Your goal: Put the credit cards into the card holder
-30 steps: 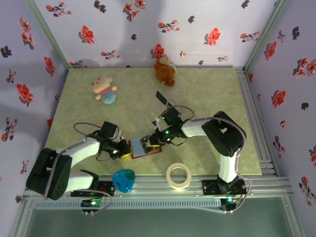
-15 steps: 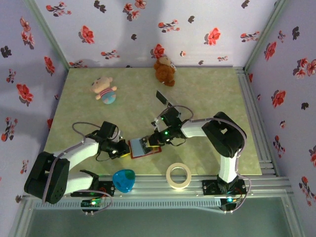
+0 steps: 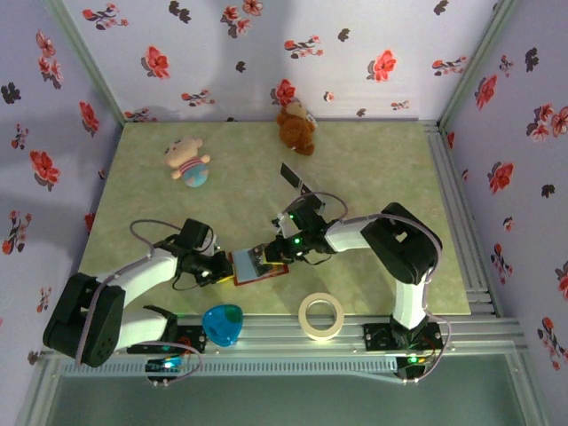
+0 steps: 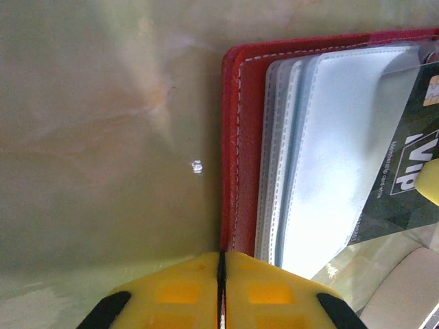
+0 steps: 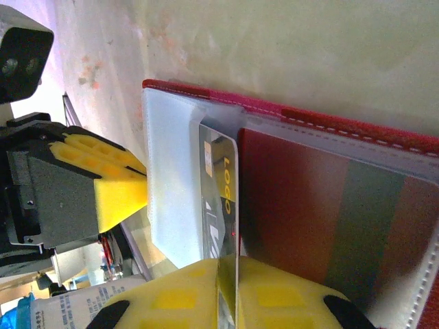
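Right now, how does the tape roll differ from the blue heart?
The tape roll is a pale open ring; the heart is solid and blue. The roll lies by the right arm's base, the heart by the left arm's. Both sit at the near edge of the table, apart from the wallet.

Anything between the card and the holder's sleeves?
Nothing visible. The card in the right gripper is at the clear sleeves of the holder; the left gripper pinches its red edge, off to the side.
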